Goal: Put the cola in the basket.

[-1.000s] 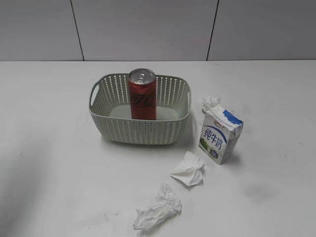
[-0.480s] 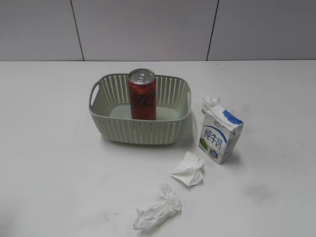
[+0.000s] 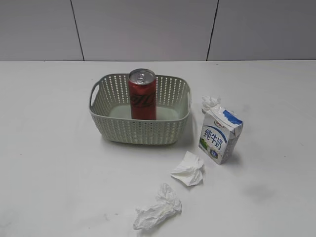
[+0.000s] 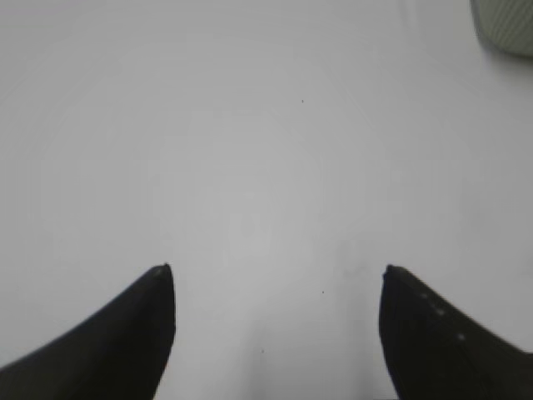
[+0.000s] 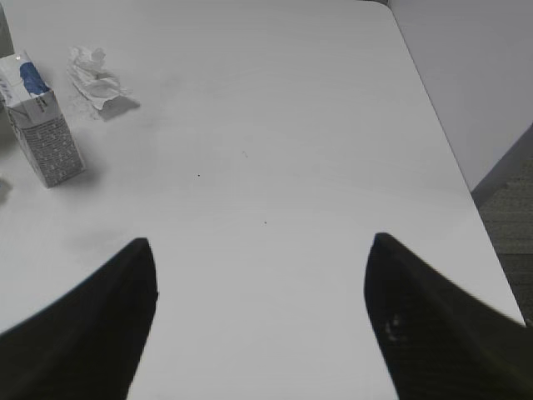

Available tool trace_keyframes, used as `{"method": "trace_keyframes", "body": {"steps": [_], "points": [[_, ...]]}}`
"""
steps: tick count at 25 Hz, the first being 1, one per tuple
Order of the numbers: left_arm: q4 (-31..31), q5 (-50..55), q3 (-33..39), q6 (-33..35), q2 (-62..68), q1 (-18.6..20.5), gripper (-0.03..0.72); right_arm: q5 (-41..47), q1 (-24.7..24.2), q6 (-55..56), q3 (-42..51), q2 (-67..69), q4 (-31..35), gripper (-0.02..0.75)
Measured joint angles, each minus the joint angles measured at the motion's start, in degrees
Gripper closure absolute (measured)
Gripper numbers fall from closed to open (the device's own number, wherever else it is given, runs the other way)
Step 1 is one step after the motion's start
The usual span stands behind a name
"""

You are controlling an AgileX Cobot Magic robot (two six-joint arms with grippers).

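Note:
The red cola can (image 3: 142,95) stands upright inside the pale green basket (image 3: 139,129) at the middle of the white table. Neither arm shows in the exterior view. In the left wrist view my left gripper (image 4: 277,270) is open and empty over bare table, with a corner of the basket (image 4: 505,25) at the top right. In the right wrist view my right gripper (image 5: 261,240) is open and empty over bare table, far from the can.
A blue-and-white milk carton (image 3: 219,135) stands right of the basket and also shows in the right wrist view (image 5: 42,120). Crumpled tissues lie behind the carton (image 3: 210,102), in front of the basket (image 3: 189,169) and nearer the front edge (image 3: 157,207). The table's right edge (image 5: 454,158) is near the right gripper.
A faint shadow at the lower left of the table has faded away. The can, basket and other things have not moved.

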Motion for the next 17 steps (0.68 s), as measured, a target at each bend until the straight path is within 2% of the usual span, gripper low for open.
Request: {"method": "trace_keyframes", "body": {"steps": [11, 17], "points": [[-0.04, 0.05, 0.07, 0.0, -17.99, 0.0, 0.103, 0.0, 0.0, 0.0, 0.0, 0.0, 0.0, 0.15], [-0.04, 0.12, 0.07, 0.0, -23.37, 0.0, 0.103, 0.0, 0.0, 0.0, 0.0, 0.0, 0.0, 0.15]]}}
